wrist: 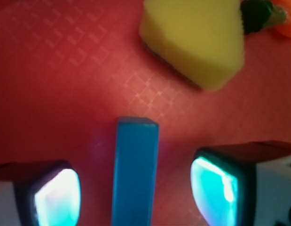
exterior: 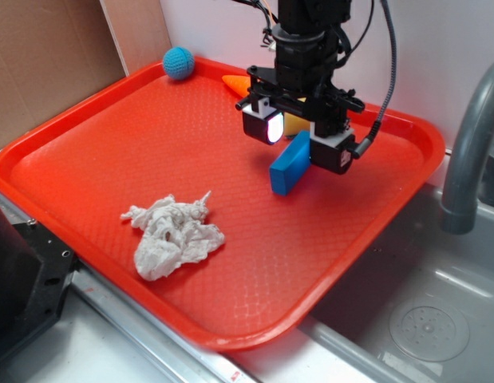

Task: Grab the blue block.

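The blue block (exterior: 290, 164) lies on the red tray (exterior: 95, 152), a narrow bright-blue brick standing on its long edge. My gripper (exterior: 298, 140) hangs right over it, open, with one finger on each side of the block. In the wrist view the block (wrist: 135, 172) runs up the middle between the two glowing pads (wrist: 58, 197), with a gap of red tray on both sides. Neither pad touches it. The gripper (wrist: 136, 197) is low, close to the tray floor.
A yellow sponge (wrist: 194, 40) lies just beyond the block, with an orange carrot toy (exterior: 235, 82) behind it. A teal crocheted ball (exterior: 179, 62) sits at the tray's back left corner. A crumpled white cloth (exterior: 173, 235) lies near the front. A sink and grey faucet (exterior: 470, 152) stand to the right.
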You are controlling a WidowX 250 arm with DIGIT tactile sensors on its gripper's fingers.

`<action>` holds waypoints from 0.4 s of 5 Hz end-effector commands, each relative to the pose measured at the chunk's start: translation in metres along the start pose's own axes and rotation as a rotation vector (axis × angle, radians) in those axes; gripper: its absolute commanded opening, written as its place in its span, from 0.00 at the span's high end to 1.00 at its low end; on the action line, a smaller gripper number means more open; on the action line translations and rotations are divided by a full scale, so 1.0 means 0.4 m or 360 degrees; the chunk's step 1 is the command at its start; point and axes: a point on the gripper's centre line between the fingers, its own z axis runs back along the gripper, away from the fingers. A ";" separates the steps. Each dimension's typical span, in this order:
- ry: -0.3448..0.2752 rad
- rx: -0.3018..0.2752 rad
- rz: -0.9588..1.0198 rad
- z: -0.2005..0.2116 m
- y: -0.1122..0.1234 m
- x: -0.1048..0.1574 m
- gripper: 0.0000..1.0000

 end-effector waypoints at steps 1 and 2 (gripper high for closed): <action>0.0010 -0.0027 0.0013 -0.007 0.025 -0.002 0.00; 0.0015 -0.0018 0.0013 -0.009 0.027 0.001 1.00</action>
